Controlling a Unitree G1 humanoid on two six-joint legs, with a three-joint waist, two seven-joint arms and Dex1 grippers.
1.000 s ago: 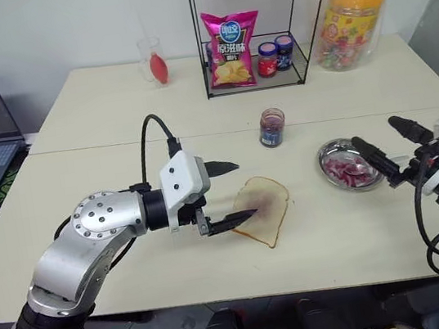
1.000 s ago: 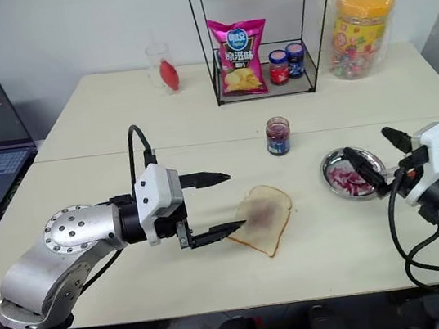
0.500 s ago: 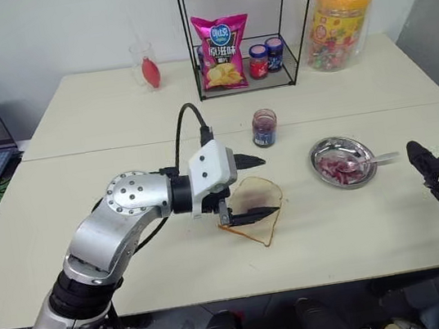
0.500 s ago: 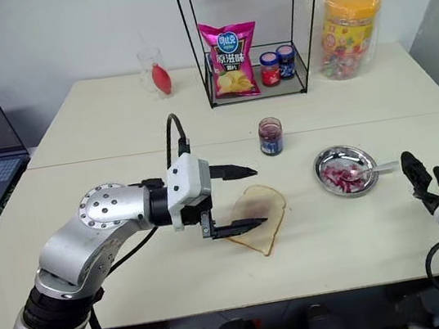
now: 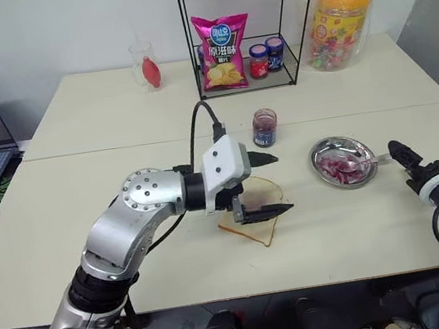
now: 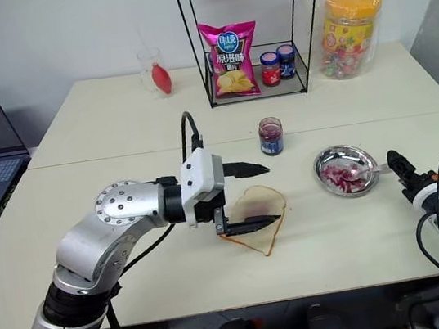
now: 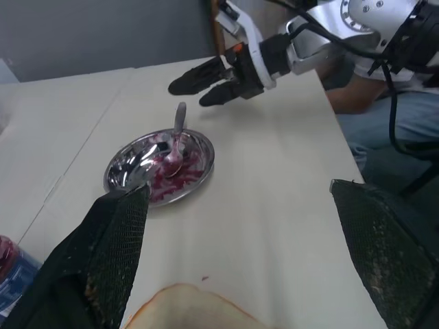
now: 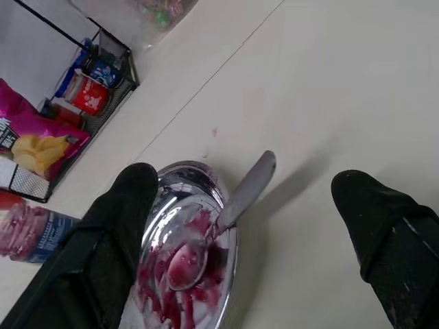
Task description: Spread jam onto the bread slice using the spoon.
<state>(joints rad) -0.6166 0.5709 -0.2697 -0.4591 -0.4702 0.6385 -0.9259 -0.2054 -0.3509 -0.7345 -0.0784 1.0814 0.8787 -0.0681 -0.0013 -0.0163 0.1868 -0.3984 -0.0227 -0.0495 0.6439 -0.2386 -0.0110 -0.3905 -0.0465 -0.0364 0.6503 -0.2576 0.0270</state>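
From the head views, the bread slice (image 6: 259, 219) lies flat on the bench (image 6: 115, 130), near its front edge. The left end effector (image 6: 268, 193) hangs over the bread with its two fingers spread wide, holding nothing. A round steel dish (image 6: 345, 170) sits to the right of the bread, well apart from it, holding the jam (image 6: 340, 175) and the bowl of the spoon (image 5: 361, 163), whose handle sticks out over the rim away from the bread. The right end effector (image 5: 401, 159) is just beyond that handle, empty.

In the left wrist view, the bread's crust edge shows between the wide-spread fingers (image 7: 110, 247), with the dish beyond it and the right end effector close past the spoon's handle tip.

In the right wrist view, the open fingers (image 8: 381, 226) flank the spoon's handle without touching it; its bowl rests in the jam.
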